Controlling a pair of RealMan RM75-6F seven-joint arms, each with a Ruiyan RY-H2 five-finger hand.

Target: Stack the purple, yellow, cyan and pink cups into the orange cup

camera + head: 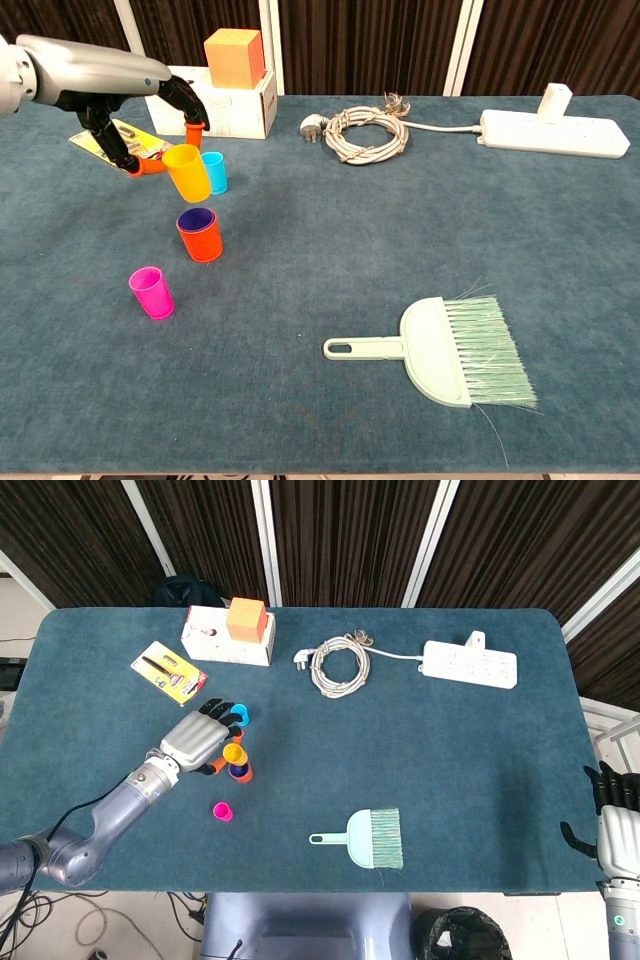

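The left hand (pixel 150 125) holds the yellow cup (pixel 187 171) above the table (pixel 330 260), its orange-tipped fingers (pixel 193 127) pinched on the cup's rim and upper wall. The cup hangs upright, slightly tilted, above and a little behind the orange cup (pixel 201 238). The purple cup (pixel 196 219) already sits inside the orange one, only its dark rim showing. In the chest view the cyan cup (pixel 213 172) stands just beside the yellow cup, to its right and further back — the two overlap in the picture, and whether they touch cannot be told. The pink cup (pixel 151 292) stands alone nearer the front edge, left of the orange cup and apart from it.

Around the cups the blue table surface lies bare on the right and toward the front. The green hand brush (pixel 440 350) lies well apart to the right, near the front edge. Along the far edge sit a white box (pixel 227 638) with an orange block (pixel 245 620) on top, a coiled white cable (pixel 335 664) and a power strip (pixel 470 664); a yellow packet (pixel 169 673) lies toward the left edge, behind the hand.

The right hand (pixel 612 815) shows only in the head view, off the table's right front corner — its dark fingers point upward and hold nothing.
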